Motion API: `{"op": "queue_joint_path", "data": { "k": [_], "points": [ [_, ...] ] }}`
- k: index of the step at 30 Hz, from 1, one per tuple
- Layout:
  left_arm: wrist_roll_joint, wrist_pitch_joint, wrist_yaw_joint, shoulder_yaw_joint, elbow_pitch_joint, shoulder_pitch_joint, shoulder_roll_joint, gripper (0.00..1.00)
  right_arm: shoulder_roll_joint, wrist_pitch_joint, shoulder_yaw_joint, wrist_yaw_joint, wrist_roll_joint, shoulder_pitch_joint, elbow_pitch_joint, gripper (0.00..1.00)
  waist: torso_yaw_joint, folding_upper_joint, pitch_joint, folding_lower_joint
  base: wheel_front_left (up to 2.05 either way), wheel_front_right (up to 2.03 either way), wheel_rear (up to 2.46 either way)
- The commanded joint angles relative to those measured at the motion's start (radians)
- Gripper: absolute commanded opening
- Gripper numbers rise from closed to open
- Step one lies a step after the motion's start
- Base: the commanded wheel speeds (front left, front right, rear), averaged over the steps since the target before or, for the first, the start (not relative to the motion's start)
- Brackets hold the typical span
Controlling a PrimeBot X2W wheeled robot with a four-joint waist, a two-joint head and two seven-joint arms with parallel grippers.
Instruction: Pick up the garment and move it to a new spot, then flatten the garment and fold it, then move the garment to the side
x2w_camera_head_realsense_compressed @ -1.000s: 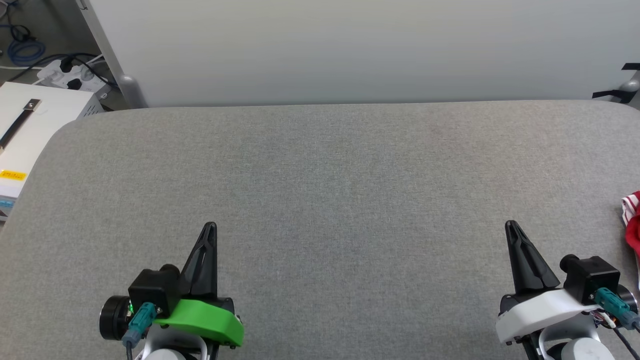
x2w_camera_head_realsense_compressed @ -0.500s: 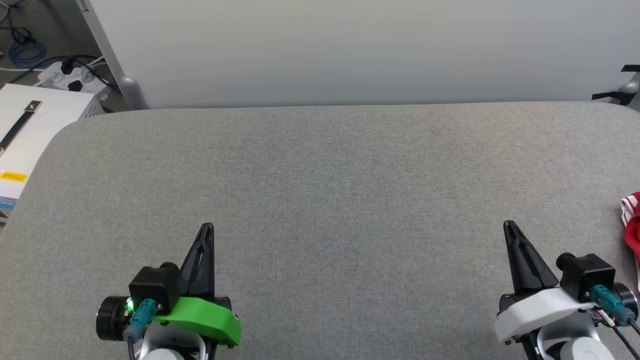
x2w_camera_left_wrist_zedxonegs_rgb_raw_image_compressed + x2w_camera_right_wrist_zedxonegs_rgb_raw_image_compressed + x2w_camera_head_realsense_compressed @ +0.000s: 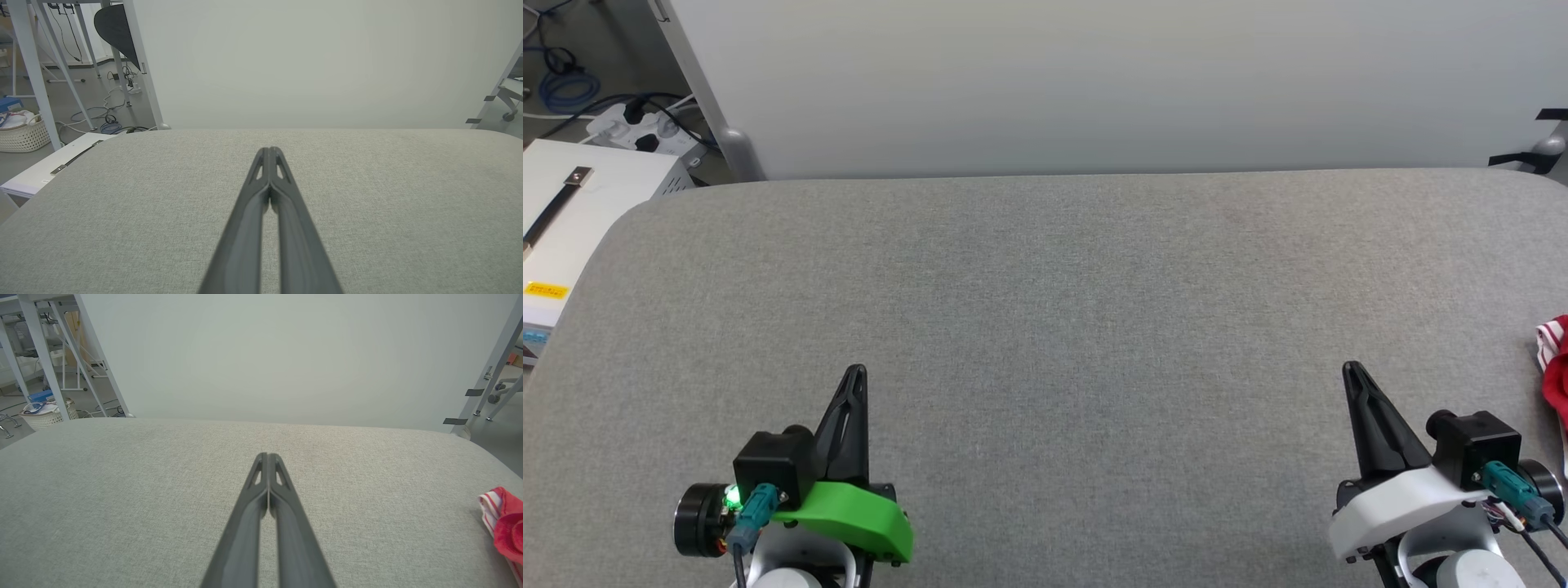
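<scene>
The left end effector (image 3: 856, 374) is closed, its 2 dark fingers pressed together along their tips with nothing between them. In the head view it sits at 7 o'clock and points toward 12. The right end effector (image 3: 1353, 369) is closed and empty in the same way, at 5 o'clock, also pointing toward 12. Both are over the grey bench (image 3: 1045, 286), well apart from each other.

The garment (image 3: 1556, 382) lies on the bench at 3 o'clock, at the very edge of the head view, out to the right of the right end effector and not touching it. A red patch and a strip of red-and-white trim show. The rest runs out of frame, so I cannot tell whether it is bunched or neatly folded. In the right wrist view it lies at 4 o'clock, low and right of the fingers.

As for the step in hand, I judge that this scene fits 2 stages. Either the garment waits at the side to be picked up, or it has been folded and set aside with both arms parked. The pictures do not settle which. Either way, what matters next is a fuller look toward 3 o'clock, to see how the garment lies.
</scene>
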Motion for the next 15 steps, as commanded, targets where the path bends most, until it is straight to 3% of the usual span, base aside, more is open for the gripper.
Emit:
{"op": "queue_joint_path", "data": {
  "k": [1,15],
  "points": [
    [0.012,0.008,0.008,0.003,-0.006,-0.002,-0.003,0.00,0.002,0.006,-0.003,0.000,-0.015,0.004,-0.009,0.00,0.000,0.0000,0.000,0.0000,0.00,0.00,0.00],
    [0.032,0.036,0.020,0.010,-0.012,-0.002,-0.003,0.00,0.008,0.031,-0.008,0.000,-0.040,0.004,-0.019,0.00,0.000,0.0000,-0.005,0.0000,0.00,0.00,0.00]
  ]
}}
